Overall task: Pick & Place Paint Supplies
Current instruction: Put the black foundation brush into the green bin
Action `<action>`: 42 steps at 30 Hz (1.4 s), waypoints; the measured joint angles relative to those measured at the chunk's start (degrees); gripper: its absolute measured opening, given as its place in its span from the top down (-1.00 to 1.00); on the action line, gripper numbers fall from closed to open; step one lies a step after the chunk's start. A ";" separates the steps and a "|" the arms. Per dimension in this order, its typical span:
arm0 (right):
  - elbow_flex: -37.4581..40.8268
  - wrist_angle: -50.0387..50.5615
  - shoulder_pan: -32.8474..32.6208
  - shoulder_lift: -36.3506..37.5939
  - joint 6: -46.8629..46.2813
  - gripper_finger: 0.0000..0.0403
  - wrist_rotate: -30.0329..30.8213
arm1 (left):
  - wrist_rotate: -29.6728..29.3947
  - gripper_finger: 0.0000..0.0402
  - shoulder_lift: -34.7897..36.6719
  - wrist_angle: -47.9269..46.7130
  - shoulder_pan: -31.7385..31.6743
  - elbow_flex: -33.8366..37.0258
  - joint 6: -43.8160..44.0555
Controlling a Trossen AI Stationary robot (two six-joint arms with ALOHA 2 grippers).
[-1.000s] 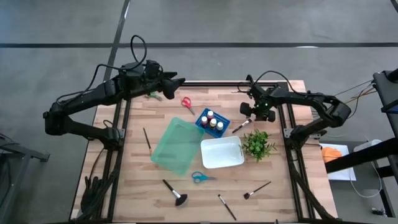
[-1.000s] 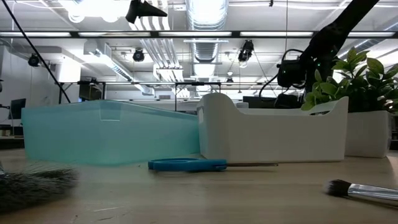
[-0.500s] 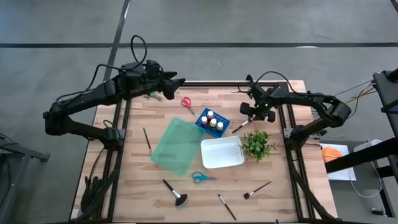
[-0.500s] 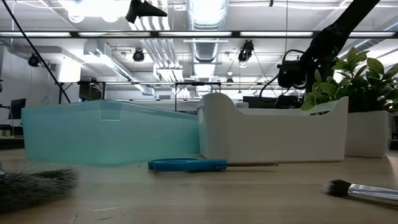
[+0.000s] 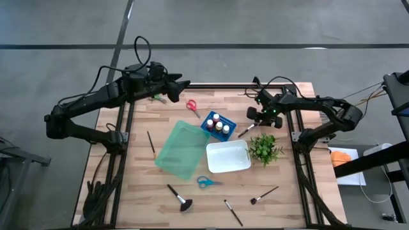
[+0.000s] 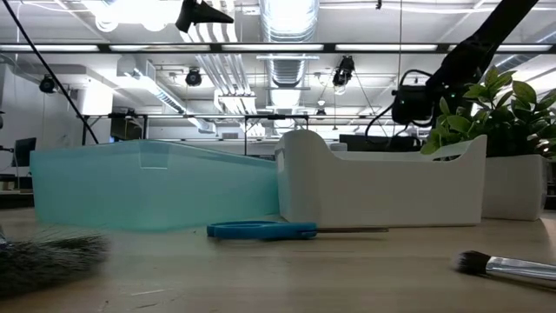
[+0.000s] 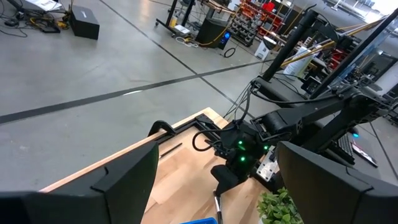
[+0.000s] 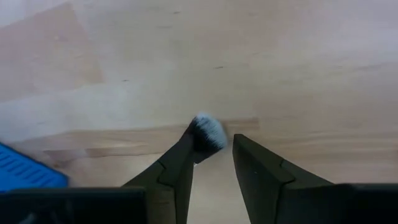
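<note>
A slim dark-handled brush (image 5: 248,130) lies on the table between the blue basket of paint bottles (image 5: 218,124) and the plant. My right gripper (image 5: 257,119) points down over its bristle head (image 8: 208,134), fingers narrowly apart, one on either side of the head. My left gripper (image 5: 182,82) hangs open and empty above the table's far left edge, its fingers wide apart in the left wrist view (image 7: 214,152). Red scissors (image 5: 192,106) and blue scissors (image 5: 206,182) lie flat on the wood. Other brushes (image 5: 180,199) (image 5: 263,195) lie near the front edge. My right gripper comes at the brush's bristle head (image 8: 211,129) from above. The head shows just off one fingertip (image 8: 183,155), and bare wood shows between it and the other finger. Whether that fingertip touches the brush, I cannot tell.
A teal bin (image 5: 182,149) and a white bin (image 5: 227,156) stand mid-table. The leafy plant (image 5: 265,148) stands close beside my right gripper. Two more brushes lie at the left (image 5: 151,142) and at the front (image 5: 233,213). Green scissors (image 5: 156,98) lie under the left arm.
</note>
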State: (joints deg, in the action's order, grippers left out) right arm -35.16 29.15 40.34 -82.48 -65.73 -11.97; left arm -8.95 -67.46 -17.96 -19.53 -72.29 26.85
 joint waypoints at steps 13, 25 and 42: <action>3.80 -8.69 -0.07 0.09 -1.94 0.45 0.76 | 0.14 -0.68 0.00 0.00 0.00 0.00 0.70; 7.27 -15.72 -0.09 0.52 -2.70 0.94 2.22 | 0.22 -0.68 0.00 0.00 0.04 0.00 0.68; 1.66 -6.65 -0.13 25.87 1.16 0.96 17.99 | 0.34 -0.68 -0.02 0.04 0.02 0.00 -1.55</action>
State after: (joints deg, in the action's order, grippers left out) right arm -33.50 22.50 40.21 -56.61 -64.57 6.02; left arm -8.62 -67.48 -17.91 -19.51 -72.29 25.31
